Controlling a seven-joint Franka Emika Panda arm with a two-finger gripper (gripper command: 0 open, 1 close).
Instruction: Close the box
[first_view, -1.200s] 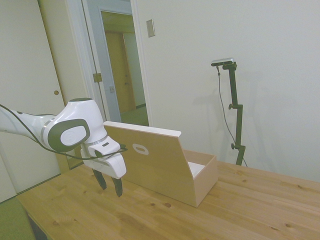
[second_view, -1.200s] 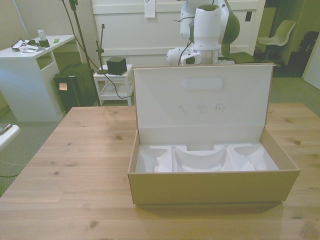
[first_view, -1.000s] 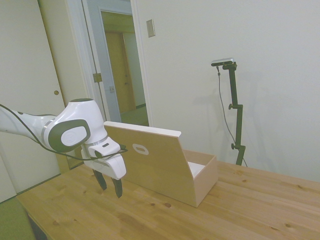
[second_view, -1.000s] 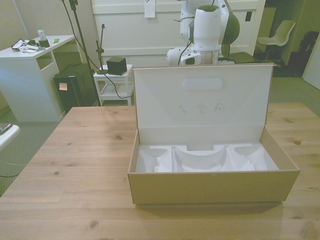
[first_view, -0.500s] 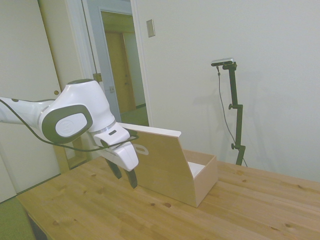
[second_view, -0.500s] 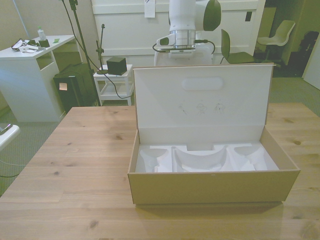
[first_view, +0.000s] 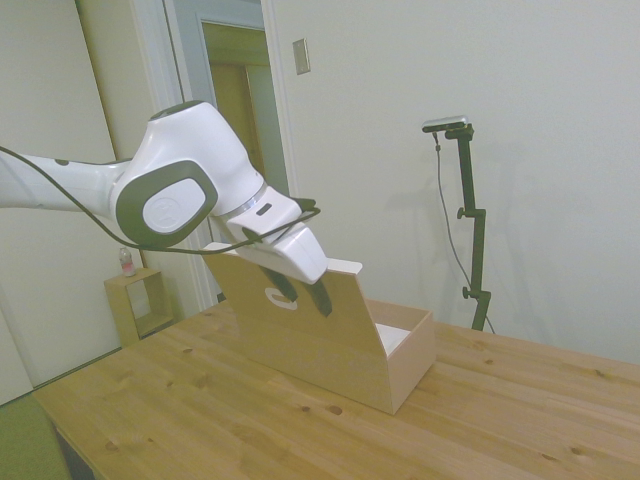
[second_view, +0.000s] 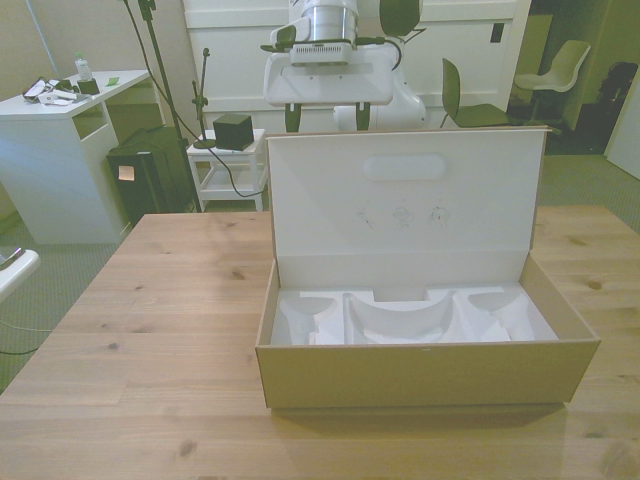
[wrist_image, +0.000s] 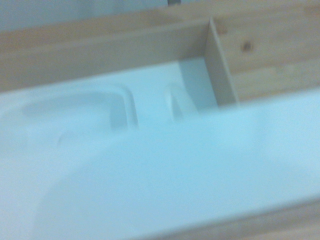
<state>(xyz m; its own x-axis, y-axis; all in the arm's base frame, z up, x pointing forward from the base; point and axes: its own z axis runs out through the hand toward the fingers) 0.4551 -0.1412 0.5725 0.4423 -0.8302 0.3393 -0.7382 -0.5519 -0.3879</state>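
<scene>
End effector (first_view: 302, 292), fingers apart and empty, has risen behind upright lid (second_view: 405, 205) of brown cardboard box (second_view: 425, 372), ready to push shut.

Pincer (second_view: 327, 118) tips behind the lid (second_view: 405, 205); wrist view perhaps too blurred.

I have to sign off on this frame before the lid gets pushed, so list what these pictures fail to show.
- Contact: in the side view the gripper overlaps the lid's outer face; touching or just short cannot be told.
- In the front view, the lid hides the jaws' tips.
- The wrist view is blurred; only the white insert, box walls, lid and table top read.
- The lid's small printed marks are too small to make out.
</scene>
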